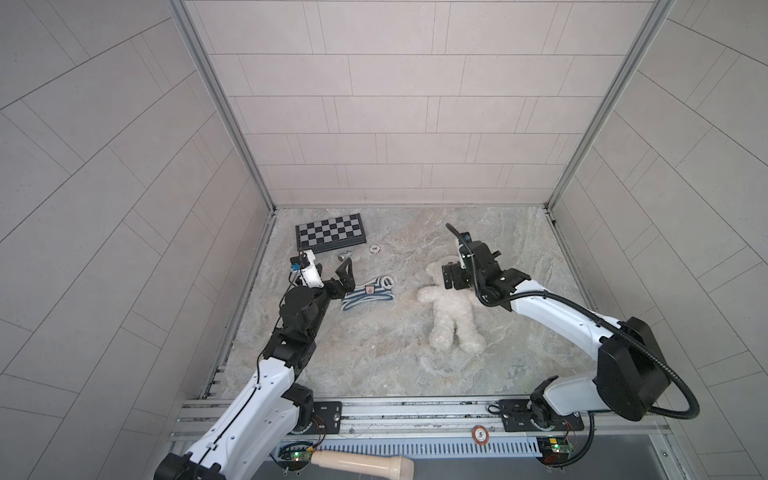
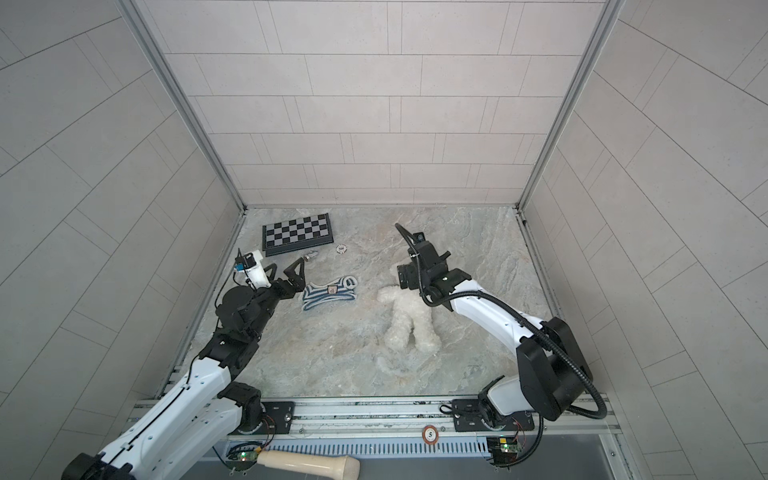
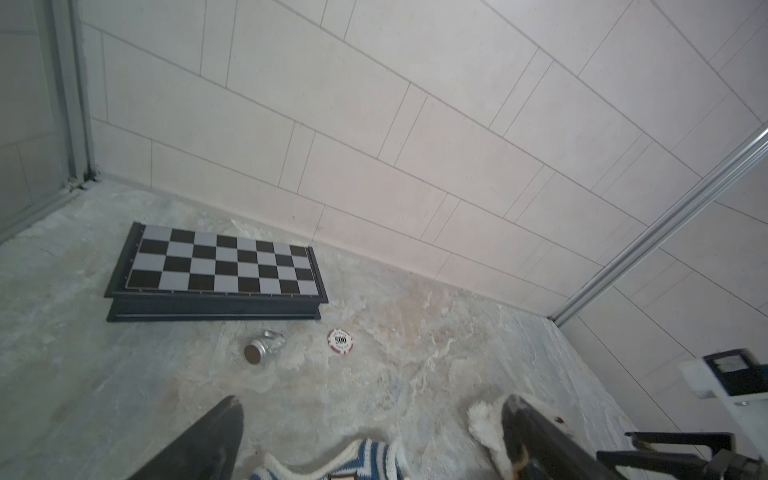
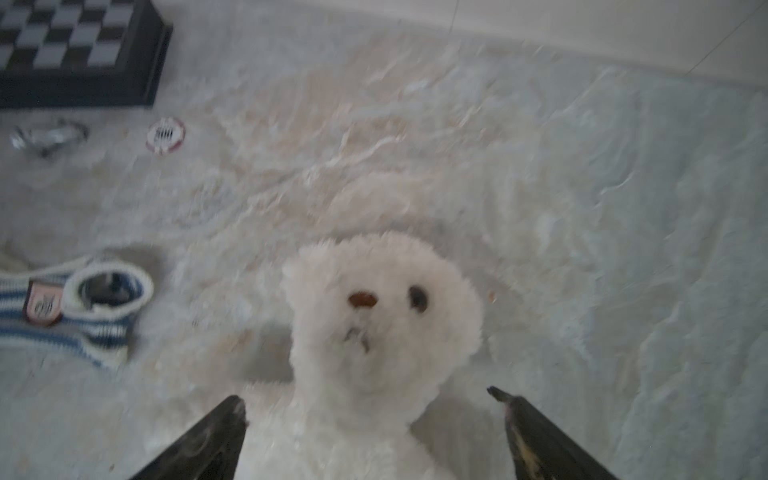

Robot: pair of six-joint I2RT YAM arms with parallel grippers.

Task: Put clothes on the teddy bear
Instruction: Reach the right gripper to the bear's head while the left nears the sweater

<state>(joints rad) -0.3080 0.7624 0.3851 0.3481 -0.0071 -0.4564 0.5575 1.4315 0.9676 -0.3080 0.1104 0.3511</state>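
While left hand [image 3: 372, 399] gapes by the shirt [image 1: 368, 293] and right hand [image 4: 365, 399] over the bear [image 1: 451, 309], it looks light, squashy, best pinched deep at the torso.

Right wrist view is blurred all over. Bear [image 4: 374, 332]: face soft, only one eye shows, body cut by the edge between the right gripper [image 4: 365, 397] fingers [image 4: 208, 436]. Beyond the fingertips: chip [image 4: 165, 135] print unreadable, metal thing [image 4: 48, 137] just a smear, chessboard [image 4: 83, 62] and shirt [image 4: 75, 328] cut by the edge.

Both top views: right arm [image 1: 478, 270] hides most of the bear's head and the right fingertips. Badge [image 1: 368, 289] on the shirt is too small to read.

Left wrist view: shirt cut off between the left gripper [image 3: 372, 401] fingers, bear fur partly behind one finger [image 3: 536, 440].
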